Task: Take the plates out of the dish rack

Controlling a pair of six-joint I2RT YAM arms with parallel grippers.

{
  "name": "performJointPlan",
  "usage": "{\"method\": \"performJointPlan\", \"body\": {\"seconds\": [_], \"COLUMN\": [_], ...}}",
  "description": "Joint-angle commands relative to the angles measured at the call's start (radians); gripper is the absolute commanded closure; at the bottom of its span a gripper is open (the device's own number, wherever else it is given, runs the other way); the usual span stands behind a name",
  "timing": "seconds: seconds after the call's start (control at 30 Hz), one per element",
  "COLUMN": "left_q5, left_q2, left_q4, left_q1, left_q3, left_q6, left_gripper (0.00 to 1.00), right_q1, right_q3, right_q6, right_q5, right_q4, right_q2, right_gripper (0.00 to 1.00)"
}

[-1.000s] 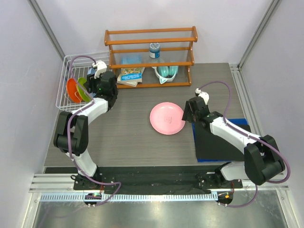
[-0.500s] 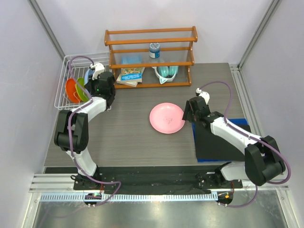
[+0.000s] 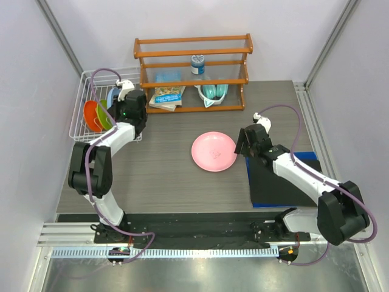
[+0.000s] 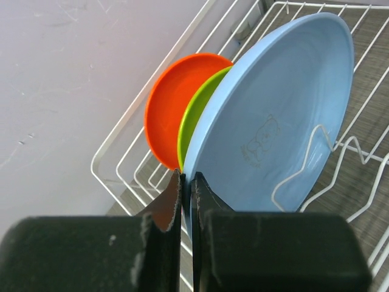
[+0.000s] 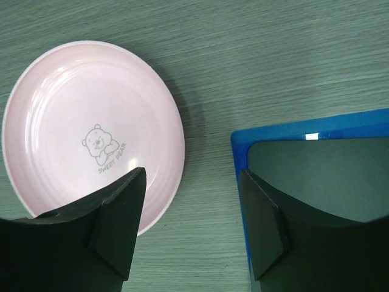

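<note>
Left hand pinches the light blue plate in the dish rack; right hand gapes above grey table.

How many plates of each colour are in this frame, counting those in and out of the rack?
pink plate: 1
light blue plate: 1
lime green plate: 1
orange plate: 1
Total: 4
</note>
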State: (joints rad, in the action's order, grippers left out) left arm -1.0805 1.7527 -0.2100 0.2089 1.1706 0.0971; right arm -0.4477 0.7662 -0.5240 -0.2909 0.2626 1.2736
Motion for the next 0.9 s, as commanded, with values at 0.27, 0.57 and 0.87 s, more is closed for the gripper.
{"method": "performJointPlan", "body": {"seconds": [0.27,0.57,0.87], "left_q5": [-0.050,0.095,0.583], "left_q2": [-0.262,-0.472,-0.691], "left_q4": [-0.060,0.300,0.557], "left_q1": [0.023,0.115,0.129], "left_q3": [0.037,0.044,-0.057], "left_q6": [0.084,-0.133,-0.498], "left_gripper": [1.00,1.00,1.00], "right_q1": [0.004,0.004,0.003], "right_q3": [-0.007,0.025,0.002], "right_q6": [-0.005,0.004,-0.054], "right_q5": [0.016,0.104,0.413], "right_q4": [0.018,0.044,-0.098], "right_q2": [-0.109,-0.155,-0.204], "right_gripper": [0.30,0.29,0.28]}}
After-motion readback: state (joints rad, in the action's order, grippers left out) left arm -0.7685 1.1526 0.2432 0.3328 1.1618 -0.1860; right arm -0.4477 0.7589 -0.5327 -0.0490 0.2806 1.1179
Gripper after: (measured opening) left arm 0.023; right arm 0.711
